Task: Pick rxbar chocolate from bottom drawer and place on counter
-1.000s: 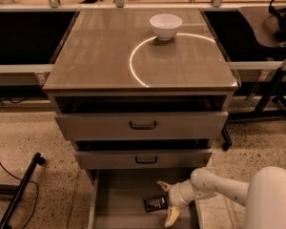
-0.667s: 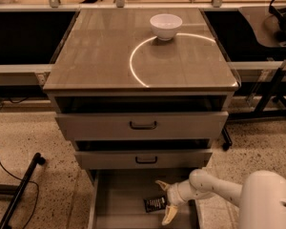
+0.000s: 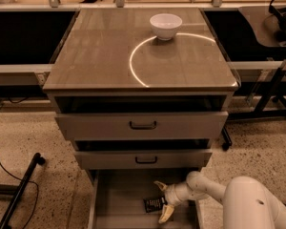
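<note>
With gripper (image 3: 162, 201) fingers (image 3: 165, 215) apart at 3 o'clock of bar (image 3: 153, 204) in bottom drawer (image 3: 117, 199), straddle squarely, then close

We see warm, dim light: the glossy brown-grey square counter (image 3: 100, 56) gleams toward 12 o'clock; the pale gripper (image 3: 162, 200), fingers apart, lies in the shadowed grey-beige bottom drawer (image 3: 119, 199) at 6 o'clock.

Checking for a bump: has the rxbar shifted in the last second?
No. The rxbar lies where it was in the bottom drawer, below the middle handle; the open tool sits at its right end.
</note>
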{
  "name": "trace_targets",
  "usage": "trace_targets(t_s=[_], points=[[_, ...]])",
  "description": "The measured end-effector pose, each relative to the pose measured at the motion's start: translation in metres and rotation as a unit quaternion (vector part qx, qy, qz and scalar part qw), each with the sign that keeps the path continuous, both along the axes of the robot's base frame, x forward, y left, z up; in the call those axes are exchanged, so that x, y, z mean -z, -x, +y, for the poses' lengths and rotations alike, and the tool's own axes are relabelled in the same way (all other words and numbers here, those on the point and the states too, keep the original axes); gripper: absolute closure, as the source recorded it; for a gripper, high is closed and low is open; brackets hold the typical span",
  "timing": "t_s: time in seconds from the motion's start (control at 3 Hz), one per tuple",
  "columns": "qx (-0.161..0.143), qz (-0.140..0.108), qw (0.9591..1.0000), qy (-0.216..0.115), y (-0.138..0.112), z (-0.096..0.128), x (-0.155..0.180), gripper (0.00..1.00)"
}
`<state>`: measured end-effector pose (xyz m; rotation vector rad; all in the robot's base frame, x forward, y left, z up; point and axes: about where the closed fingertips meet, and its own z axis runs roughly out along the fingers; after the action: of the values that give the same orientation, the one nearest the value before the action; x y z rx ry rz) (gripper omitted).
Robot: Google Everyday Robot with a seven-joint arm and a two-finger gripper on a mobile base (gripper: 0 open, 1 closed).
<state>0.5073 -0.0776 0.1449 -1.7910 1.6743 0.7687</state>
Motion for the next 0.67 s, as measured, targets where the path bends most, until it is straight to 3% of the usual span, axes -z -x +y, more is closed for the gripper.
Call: trace_targets(t_s=[0.67], points=[[0.004, 0.016, 0.9999, 0.005, -0.005, 0.006, 0.035, 0.0]])
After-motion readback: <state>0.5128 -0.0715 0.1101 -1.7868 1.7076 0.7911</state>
